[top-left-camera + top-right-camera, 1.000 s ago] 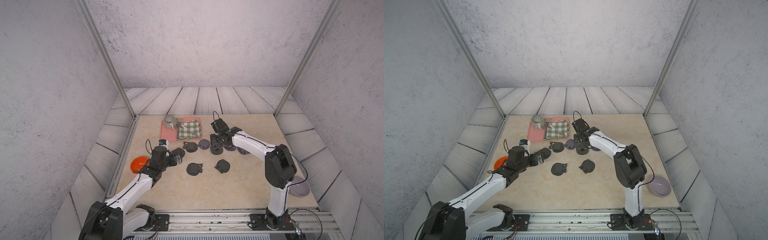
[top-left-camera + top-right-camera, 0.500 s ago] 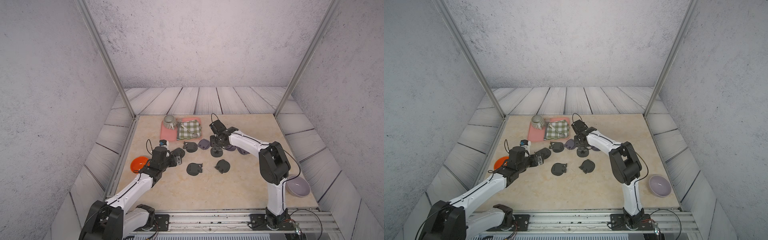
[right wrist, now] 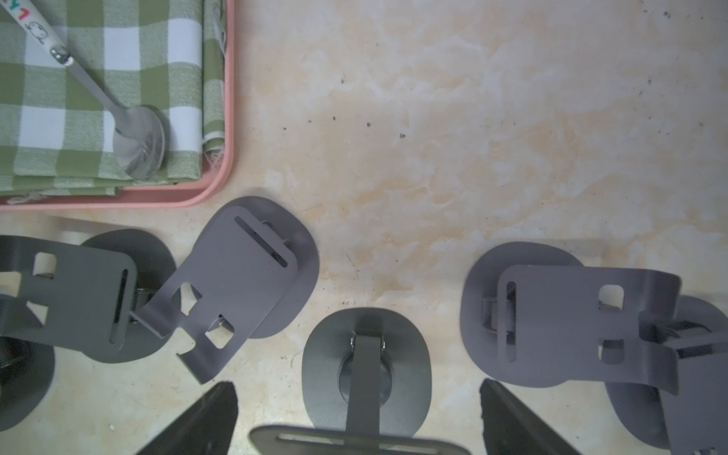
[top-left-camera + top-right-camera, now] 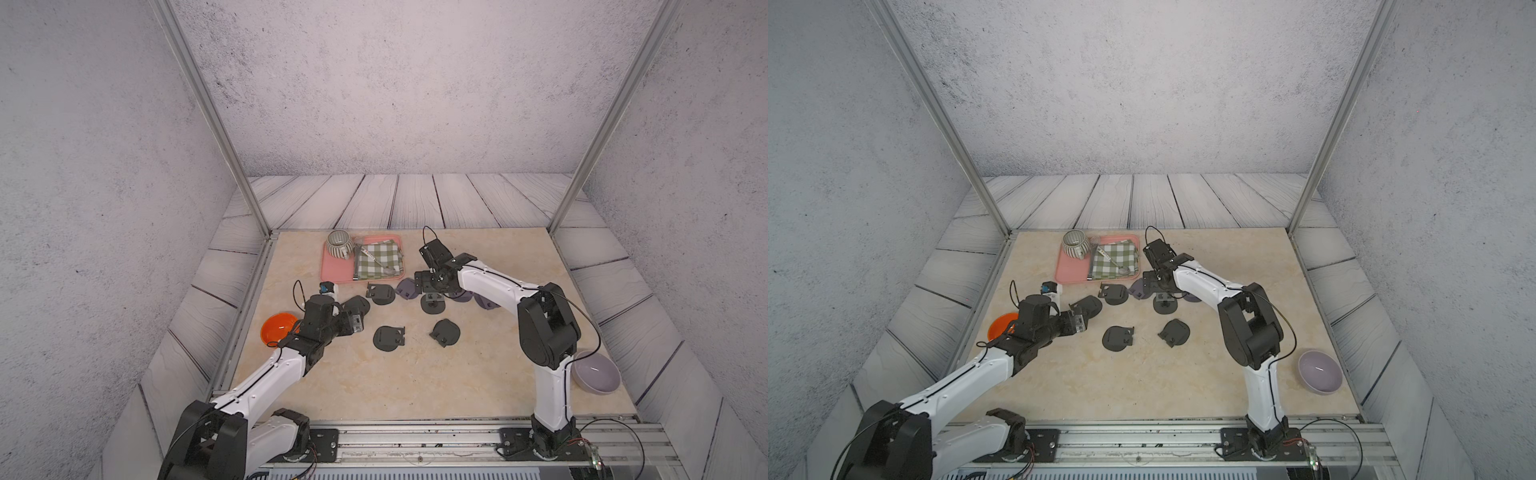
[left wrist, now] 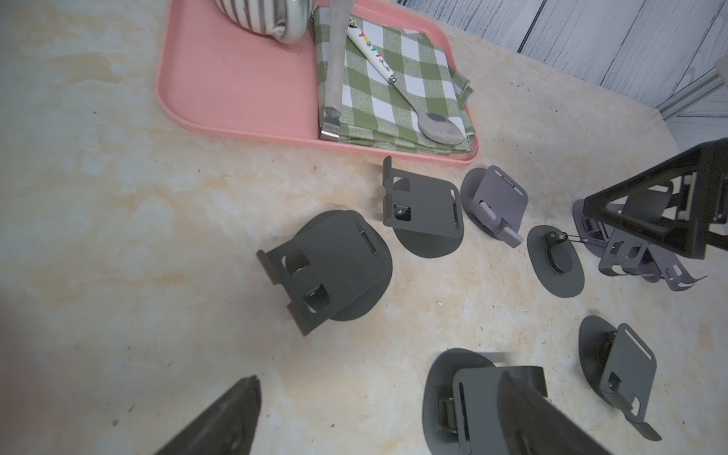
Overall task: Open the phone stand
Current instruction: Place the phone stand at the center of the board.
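Right claw [image 3: 356, 388] has just spread open, releasing the raised phone stand [image 3: 402, 354]; left claw [image 5: 380, 380] hangs open; next, retreat without toppling it.

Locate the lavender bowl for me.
In a top view, the lavender bowl sits at the table's near right corner, just outboard of the right arm.

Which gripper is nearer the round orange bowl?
Left. The left gripper hangs close beside the round orange bowl; the right gripper is far off, over a dark grey metal phone stand.
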